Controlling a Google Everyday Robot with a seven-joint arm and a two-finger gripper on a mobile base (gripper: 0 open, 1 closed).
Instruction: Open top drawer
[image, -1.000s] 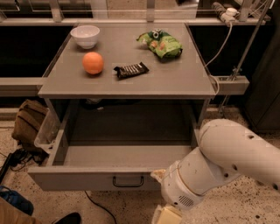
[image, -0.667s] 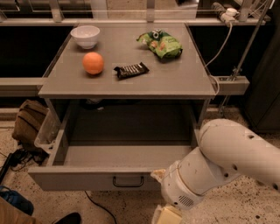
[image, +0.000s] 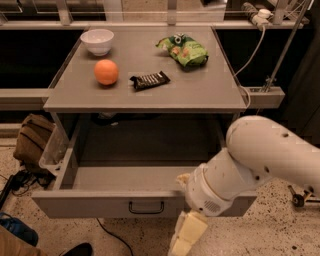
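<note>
The top drawer (image: 90, 204) is a wide grey drawer under the grey table top, with a small black bar handle (image: 146, 206) at the centre of its front. It stands pulled far out toward me, and its inside (image: 130, 176) shows bare. My white arm (image: 260, 155) comes in from the right and crosses the drawer's front right corner. My gripper (image: 184, 234), with pale yellow parts, hangs below the drawer front, just right of the handle and apart from it, partly cut off by the lower edge of the view. No other drawers show.
On the table top (image: 210, 95) lie a white bowl (image: 97, 40), an orange (image: 106, 72), a dark snack bar (image: 149, 80) and a green chip bag (image: 183, 49). A brown bag (image: 32, 140) and cables (image: 15, 180) lie on the floor at left.
</note>
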